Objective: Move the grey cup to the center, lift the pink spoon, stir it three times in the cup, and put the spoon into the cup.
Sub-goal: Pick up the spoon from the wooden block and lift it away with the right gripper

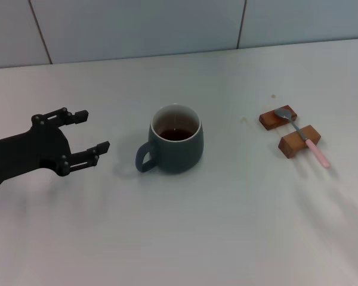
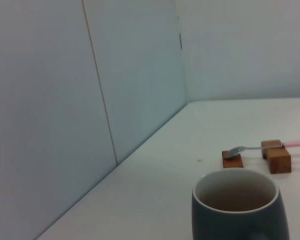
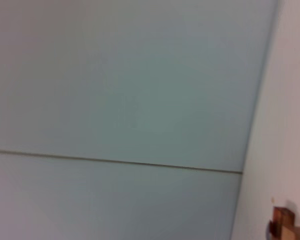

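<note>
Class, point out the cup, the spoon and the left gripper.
cup [image 1: 182,152], head view, outer wall.
spoon [image 1: 317,153], head view, pink handle.
left gripper [image 1: 90,131], head view, between its open fingertips.

No lettering, label, brand mark or number can be read anywhere: the grey cup [image 1: 177,140], the pink spoon [image 1: 304,137] on its wooden blocks [image 1: 289,130], the white surface [image 1: 227,226] and the pale wall panels [image 1: 137,27] all appear plain and unmarked.

grey cup [image 2: 240,210] base cut off in left wrist view, wooden block [image 3: 286,225] cropped in right wrist view
</note>
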Robot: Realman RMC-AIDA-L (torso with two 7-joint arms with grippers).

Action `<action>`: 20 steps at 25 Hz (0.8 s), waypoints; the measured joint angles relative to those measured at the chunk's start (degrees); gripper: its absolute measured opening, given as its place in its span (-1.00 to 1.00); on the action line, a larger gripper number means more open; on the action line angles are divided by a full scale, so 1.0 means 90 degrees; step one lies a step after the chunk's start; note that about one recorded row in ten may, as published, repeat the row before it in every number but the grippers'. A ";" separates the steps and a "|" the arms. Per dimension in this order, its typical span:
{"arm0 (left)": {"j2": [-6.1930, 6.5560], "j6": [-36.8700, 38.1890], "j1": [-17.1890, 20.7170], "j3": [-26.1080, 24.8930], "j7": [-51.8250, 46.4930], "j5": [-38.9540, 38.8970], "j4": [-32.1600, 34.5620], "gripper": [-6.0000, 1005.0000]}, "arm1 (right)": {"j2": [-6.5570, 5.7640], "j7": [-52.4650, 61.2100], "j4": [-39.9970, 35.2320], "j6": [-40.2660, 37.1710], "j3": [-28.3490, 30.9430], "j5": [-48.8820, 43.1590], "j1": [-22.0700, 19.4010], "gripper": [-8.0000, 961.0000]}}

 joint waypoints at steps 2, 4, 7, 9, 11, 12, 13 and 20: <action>0.0001 -0.0120 -0.0022 0.0148 -0.0021 0.0000 0.0069 0.49 | 0.0047 0.0151 0.0081 0.0166 -0.0020 -0.0011 0.0020 0.64; 0.0018 -0.0175 -0.0076 0.0207 -0.0023 -0.0003 0.0087 0.55 | 0.0071 0.0271 0.0119 0.0278 -0.0025 -0.0035 0.0057 0.64; 0.0029 -0.0178 -0.0087 0.0215 0.0062 -0.0017 0.0109 0.65 | 0.0092 0.0496 0.0187 0.0518 -0.0029 -0.0098 0.0130 0.64; 0.0032 -0.0173 -0.0082 0.0218 0.0104 -0.0029 0.0114 0.65 | 0.0099 0.0580 0.0313 0.0706 -0.0028 -0.0114 0.0171 0.64; 0.0038 -0.0137 -0.0076 0.0219 0.0108 -0.0042 0.0116 0.65 | 0.0100 0.0619 0.0390 0.0815 -0.0029 -0.0119 0.0217 0.64; 0.0038 -0.0132 -0.0075 0.0220 0.0108 -0.0043 0.0116 0.65 | 0.0100 0.0672 0.0423 0.0897 -0.0039 -0.0155 0.0269 0.63; 0.0039 -0.0125 -0.0072 0.0220 0.0107 -0.0045 0.0117 0.65 | 0.0100 0.0672 0.0423 0.0897 -0.0039 -0.0155 0.0269 0.63; 0.0049 -0.0120 -0.0065 0.0227 0.0099 -0.0048 0.0122 0.64 | 0.0108 0.0828 0.0487 0.1310 -0.0135 -0.0205 0.0416 0.63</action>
